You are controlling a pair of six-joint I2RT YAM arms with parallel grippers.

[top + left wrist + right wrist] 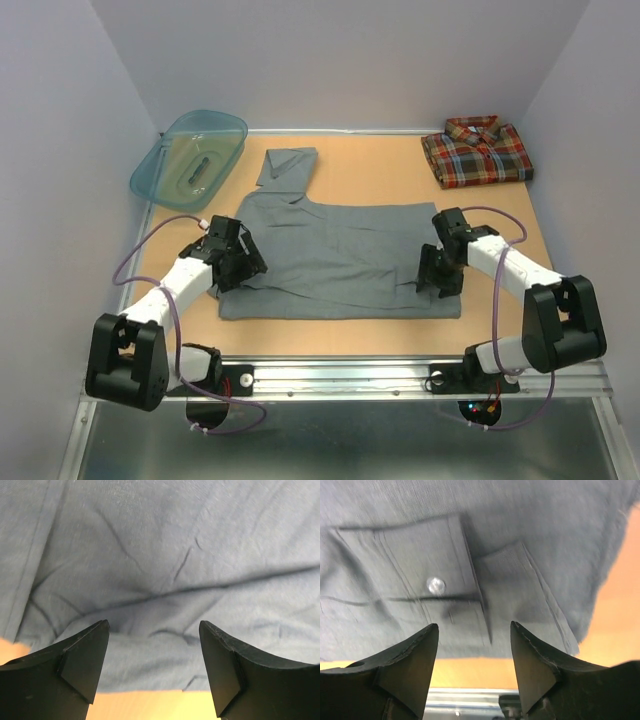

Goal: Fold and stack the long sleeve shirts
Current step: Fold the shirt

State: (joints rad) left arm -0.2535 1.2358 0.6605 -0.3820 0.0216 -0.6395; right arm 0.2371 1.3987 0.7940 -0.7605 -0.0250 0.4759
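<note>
Left end effector [238,266] and right end effector [438,276], both with jaws apart and empty, poised over opposite side edges of the plain grey collared cloth shirt [340,255], partly folded at mid-surface [380,165]. Beyond its far right corner lies the folded red, orange and blue plaid shirt [476,152]. Step in hand: folding the grey shirt. The next move probably calls for pinching the grey shirt's far edge at its left and right ends.

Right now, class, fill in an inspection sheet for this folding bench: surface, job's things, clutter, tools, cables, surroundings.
Surface: tan table.
Job's things: grey shirt spread mid-table, partly folded; plaid shirt folded, far right corner.
Clutter: teal basin, far left corner.
Tools: left tool and right tool open, low over the grey shirt's side edges, holding nothing.
Cables: purple cables loop along both arms.
Surroundings: plain pale walls.
</note>
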